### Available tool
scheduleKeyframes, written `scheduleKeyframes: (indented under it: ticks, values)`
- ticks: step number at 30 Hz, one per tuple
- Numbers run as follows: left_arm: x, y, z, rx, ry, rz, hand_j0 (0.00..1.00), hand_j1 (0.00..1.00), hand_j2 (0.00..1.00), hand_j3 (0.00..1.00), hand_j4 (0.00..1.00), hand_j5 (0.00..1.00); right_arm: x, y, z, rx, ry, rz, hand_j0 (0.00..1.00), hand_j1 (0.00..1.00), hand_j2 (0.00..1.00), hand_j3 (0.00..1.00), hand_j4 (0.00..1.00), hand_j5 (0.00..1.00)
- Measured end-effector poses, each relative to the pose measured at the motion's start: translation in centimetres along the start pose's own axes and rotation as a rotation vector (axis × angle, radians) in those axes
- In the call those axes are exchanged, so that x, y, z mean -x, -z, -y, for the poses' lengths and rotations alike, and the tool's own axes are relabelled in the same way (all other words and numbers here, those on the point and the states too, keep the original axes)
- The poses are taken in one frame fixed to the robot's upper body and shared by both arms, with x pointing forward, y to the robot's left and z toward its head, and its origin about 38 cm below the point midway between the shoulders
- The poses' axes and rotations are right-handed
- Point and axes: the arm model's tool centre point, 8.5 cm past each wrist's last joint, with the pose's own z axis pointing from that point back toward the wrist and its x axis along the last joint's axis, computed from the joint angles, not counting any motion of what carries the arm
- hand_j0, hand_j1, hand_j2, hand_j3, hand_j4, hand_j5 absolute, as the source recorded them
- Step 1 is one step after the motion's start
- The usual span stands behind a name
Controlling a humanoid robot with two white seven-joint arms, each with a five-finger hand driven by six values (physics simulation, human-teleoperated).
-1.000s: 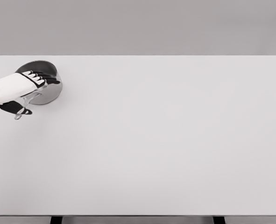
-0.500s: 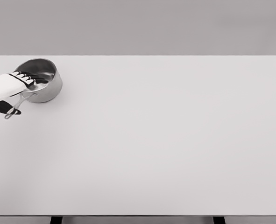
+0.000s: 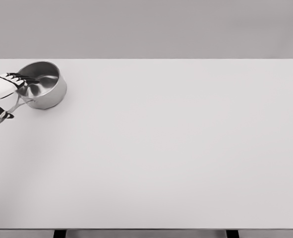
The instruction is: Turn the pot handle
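Pushing the thin metal handle [image 3: 7, 110] of the shiny steel saucepan [image 3: 43, 85], the left robot hand [image 3: 2, 94] is levering it around on the white tabletop [image 3: 176, 148].

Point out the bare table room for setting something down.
Everything right of the pot to the table's right edge is bare, as is the whole near half. Only the far left corner is crowded: the left hand is over the pot handle.

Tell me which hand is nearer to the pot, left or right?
Left. The left hand is at the pot, over its handle at the near-left side. The right hand is not in view.
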Motion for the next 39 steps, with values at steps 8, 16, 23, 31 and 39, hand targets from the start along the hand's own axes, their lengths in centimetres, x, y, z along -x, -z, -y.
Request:
scheduleKeyframes:
  ticks: [8, 16, 23, 31, 39]
  values:
    - [1.4, -0.3, 0.4, -0.01, -0.013, -0.048, 1.0, 1.0, 1.0, 1.0, 1.0, 1.0, -0.1, 0.0, 0.1, 0.001, -0.001, 0.001, 1.0, 1.0, 1.0, 1.0, 1.0, 1.0]
    - [2.3, -0.2, 0.6, -0.032, -0.007, -0.115, 1.0, 1.0, 1.0, 1.0, 1.0, 1.0, 0.0, 0.0, 0.0, 0.0, 0.0, 0.0, 1.0, 1.0, 1.0, 1.0, 1.0, 1.0]
    - [3.1, 0.2, 0.2, -0.069, 0.001, -0.172, 1.0, 1.0, 1.0, 1.0, 1.0, 1.0, 0.0, 0.0, 0.0, 0.0, 0.0, 0.0, 1.0, 1.0, 1.0, 1.0, 1.0, 1.0]
    - [3.5, 1.9, 0.7, -0.086, 0.019, -0.226, 1.0, 1.0, 1.0, 1.0, 1.0, 1.0, 0.0, 0.0, 0.0, 0.0, 0.0, 0.0, 1.0, 1.0, 1.0, 1.0, 1.0, 1.0]
    - [4.0, 1.6, -1.5, -0.131, 0.027, -0.229, 1.0, 1.0, 1.0, 1.0, 1.0, 1.0, 0.0, 0.0, 0.0, 0.0, 0.0, 0.0, 1.0, 1.0, 1.0, 1.0, 1.0, 1.0]
